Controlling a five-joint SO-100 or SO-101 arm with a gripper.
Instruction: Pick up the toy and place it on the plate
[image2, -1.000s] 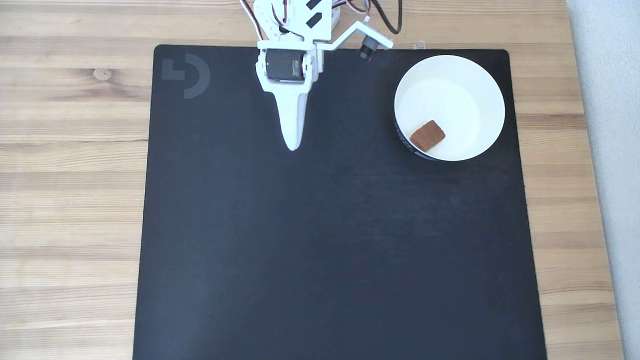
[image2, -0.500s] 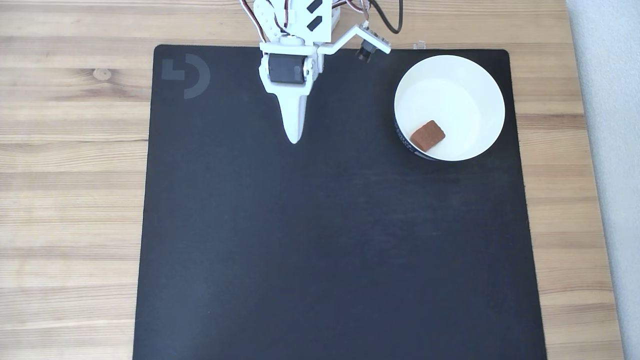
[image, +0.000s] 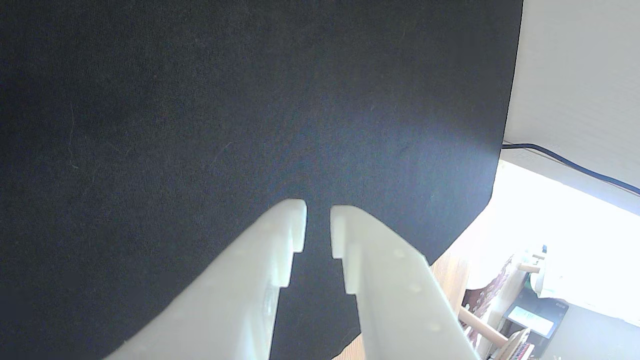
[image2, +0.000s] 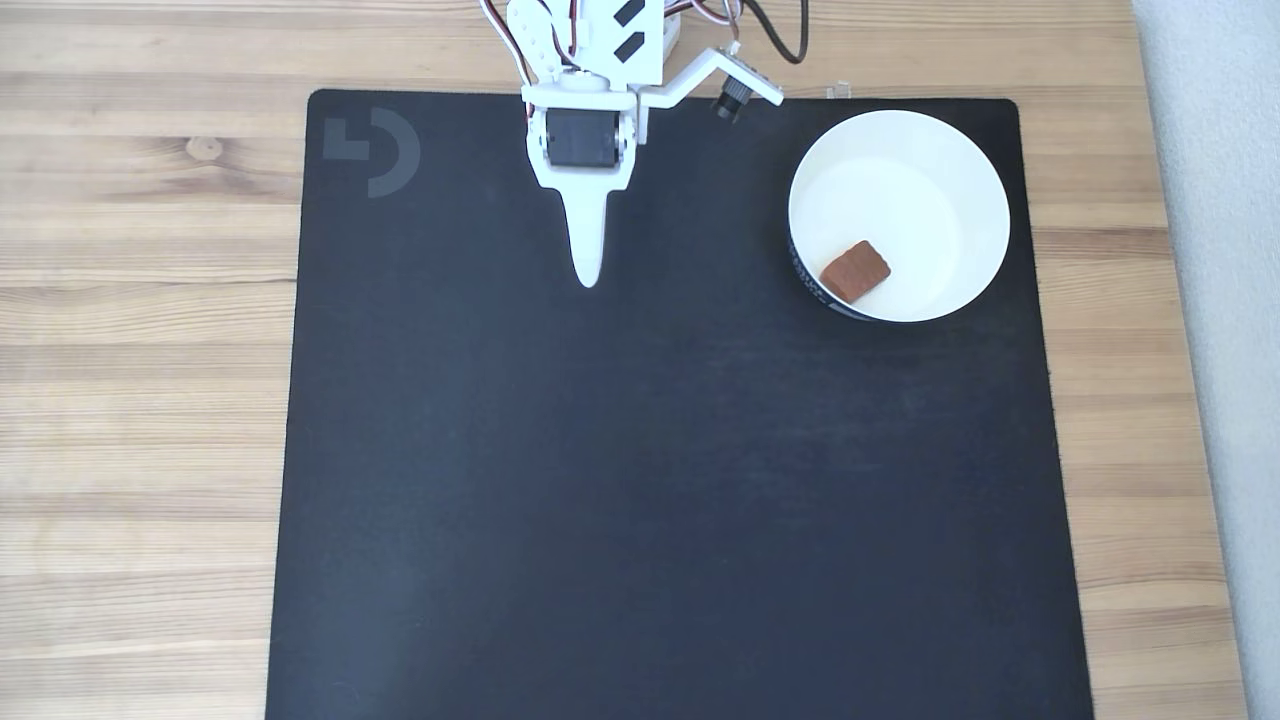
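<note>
So the pincer (image2: 587, 280) hangs over the top part of the black mat (image2: 680, 480) in the fixed view, tips pointing down the pic, nothing in it. In the wrist view the pincer (image: 318, 207) has its two white fingers (image: 280, 240) almost together w/ just a slim gap between the tips, bare mat showing thru it. So nearly closed, holding nothing.

The toy (image2: 856, 271), the lil reddish-brown block, lies inside the plate (image2: 975, 170), well off to the right of the pincer in the fixed view and about level w/ its tips. It rests flat near the plate's lower-left inner wall, turned at an angle. The plate sits on the mat's top right corner area, and a bit of the dark band on its outer wall peeks out at the lower left.

Other stuff: a faint grey logo (image2: 375, 150) is printed on the mat left of the pincer, up near the corner. A small black camera (image2: 731, 99) on a white bracket sticks out to the right of the arm, between pincer and plate but higher up. Wires (image2: 770, 30) loop above that. Wood table (image2: 140, 400) all around the mat.

Btw nothing lies on the mat between the pincer and the plate. In the wrist view a dark cable (image: 570, 162) runs past the mat's edge on the right, and some blurry furniture sits bottom right, too washed out to tell what it is.
</note>
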